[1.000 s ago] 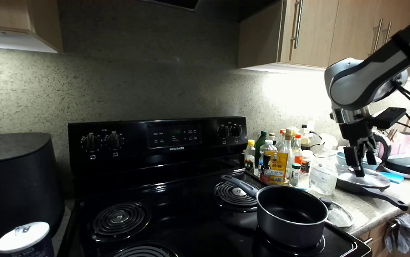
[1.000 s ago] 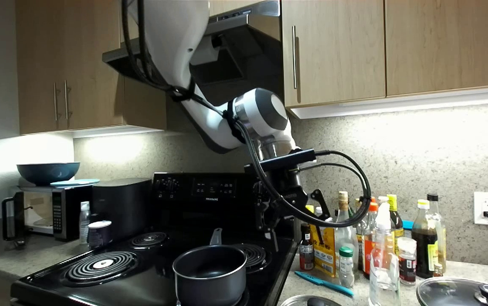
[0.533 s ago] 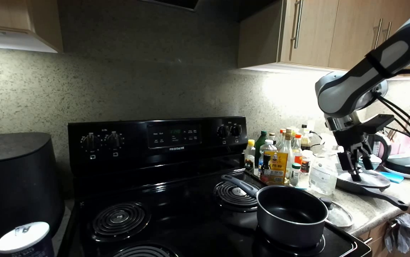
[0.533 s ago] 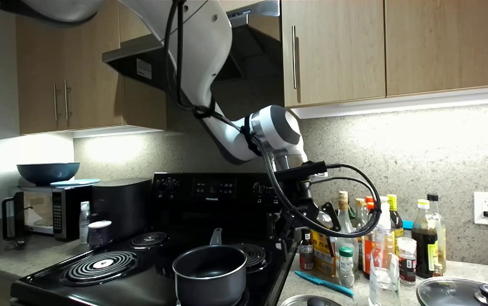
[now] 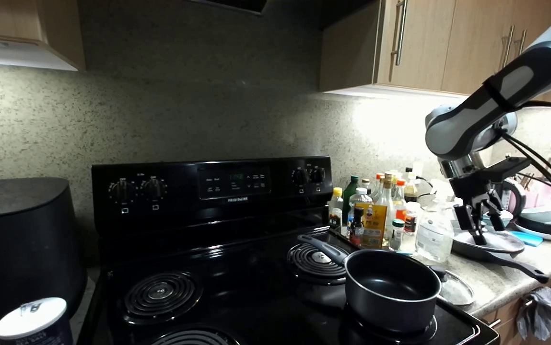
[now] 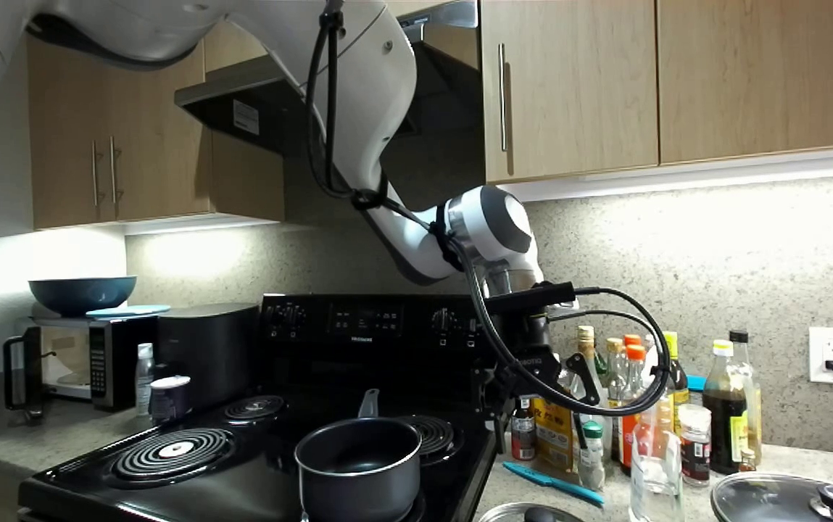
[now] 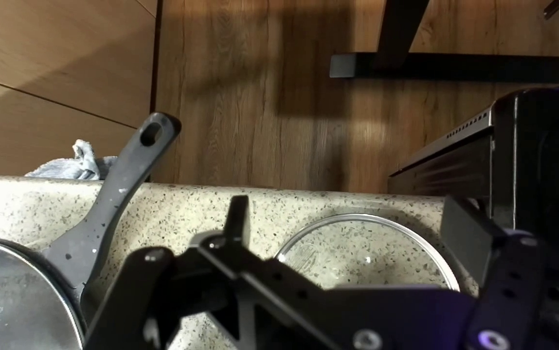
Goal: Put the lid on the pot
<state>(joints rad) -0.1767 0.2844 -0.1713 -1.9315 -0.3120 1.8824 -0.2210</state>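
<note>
The pot stands on the stove's front coil, uncovered, in both exterior views. The lid, clear glass with a metallic rim and dark knob, lies on the counter beside the stove. Only its far part and knob show low in an exterior view. My gripper is open and empty above the counter, also seen in front of the bottles. In the wrist view, part of the lid shows between the spread fingers, below and apart from them. Its knob is hidden there behind the gripper.
A frying pan with its own glass lid sits farther along the counter. A clear spray bottle, several sauce bottles and a teal knife are near the gripper. The stove edge borders the lid's side.
My gripper has moved lower and sideways, still over the counter by the bottles, mostly in the first half second. The pot and lid have not moved.
</note>
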